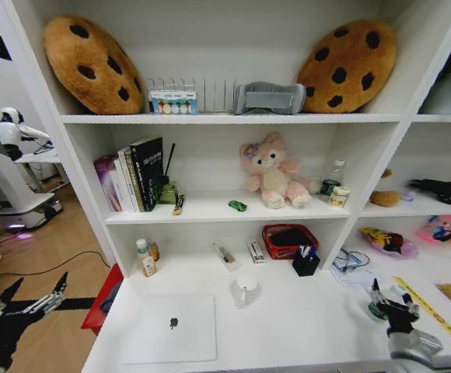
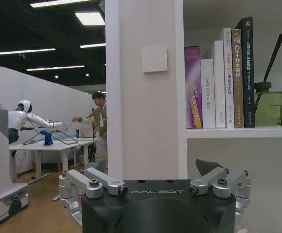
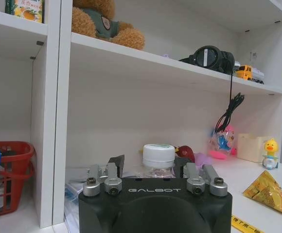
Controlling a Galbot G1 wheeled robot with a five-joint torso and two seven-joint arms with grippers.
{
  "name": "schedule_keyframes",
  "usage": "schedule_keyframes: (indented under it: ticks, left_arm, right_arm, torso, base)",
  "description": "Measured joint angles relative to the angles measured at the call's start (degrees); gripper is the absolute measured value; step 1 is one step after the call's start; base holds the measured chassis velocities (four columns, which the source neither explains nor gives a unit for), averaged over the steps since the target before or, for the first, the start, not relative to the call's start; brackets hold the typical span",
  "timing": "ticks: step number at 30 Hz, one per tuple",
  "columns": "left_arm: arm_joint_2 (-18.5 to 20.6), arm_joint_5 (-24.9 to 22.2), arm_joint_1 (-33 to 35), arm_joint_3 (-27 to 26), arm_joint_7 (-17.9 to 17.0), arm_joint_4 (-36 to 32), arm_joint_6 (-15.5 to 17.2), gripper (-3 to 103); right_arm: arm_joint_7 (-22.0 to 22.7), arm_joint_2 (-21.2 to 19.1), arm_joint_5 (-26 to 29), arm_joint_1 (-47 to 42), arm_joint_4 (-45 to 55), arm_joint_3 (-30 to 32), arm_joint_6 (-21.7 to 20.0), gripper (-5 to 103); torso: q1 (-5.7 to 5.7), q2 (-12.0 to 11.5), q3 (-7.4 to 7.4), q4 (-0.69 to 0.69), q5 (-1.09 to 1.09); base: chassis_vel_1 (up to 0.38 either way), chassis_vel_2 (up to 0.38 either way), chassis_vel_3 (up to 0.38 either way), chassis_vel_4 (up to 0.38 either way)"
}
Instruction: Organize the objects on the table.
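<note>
The silver laptop (image 1: 171,327) lies closed at the front left of the white table (image 1: 303,318). A tiny green toy car (image 1: 237,206) and a clear green-labelled bottle (image 1: 330,183) stand on the middle shelf beside a pink plush toy (image 1: 273,172). Pens stick out of a black holder (image 1: 305,262) on the table. My right gripper (image 1: 382,299) (image 3: 148,162) hovers at the table's right front, open just short of a small white-capped jar (image 3: 158,156). My left gripper (image 1: 33,299) (image 2: 155,171) hangs open, off the table's left end above the floor, holding nothing.
A white mug (image 1: 246,287), a red basket (image 1: 288,240) and small bottles (image 1: 145,257) stand on the table's rear half. Books (image 1: 132,175) fill the middle shelf's left. Cookie cushions (image 1: 93,64) sit on top. Toys and a yellow ruler (image 1: 431,311) crowd the right section.
</note>
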Motion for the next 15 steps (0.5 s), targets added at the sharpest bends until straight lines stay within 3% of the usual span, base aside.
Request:
schedule_keyframes:
  ticks: [4, 7, 15]
  left_arm:
    - [0.0, 0.0, 0.0, 0.0, 0.0, 0.0, 0.0, 100]
    - [0.0, 0.0, 0.0, 0.0, 0.0, 0.0, 0.0, 100]
    - [0.01, 0.0, 0.0, 0.0, 0.0, 0.0, 0.0, 100]
  right_arm:
    - [-0.01, -0.67, 0.03, 0.34, -0.57, 0.56, 0.2, 46]
    - [-0.12, -1.0, 0.34, -0.26, -0.33, 0.78, 0.41, 31]
    - [0.21, 1.76, 0.92, -5.42, 5.43, 1.07, -0.2, 30]
  torso:
    - [0.0, 0.0, 0.0, 0.0, -0.01]
    - [0.0, 0.0, 0.0, 0.0, 0.0]
    - [0.0, 0.0, 0.0, 0.02, -0.01]
  base:
    - [0.0, 0.0, 0.0, 0.0]
    - [0.0, 0.0, 0.0, 0.0]
    - [0.0, 0.0, 0.0, 0.0]
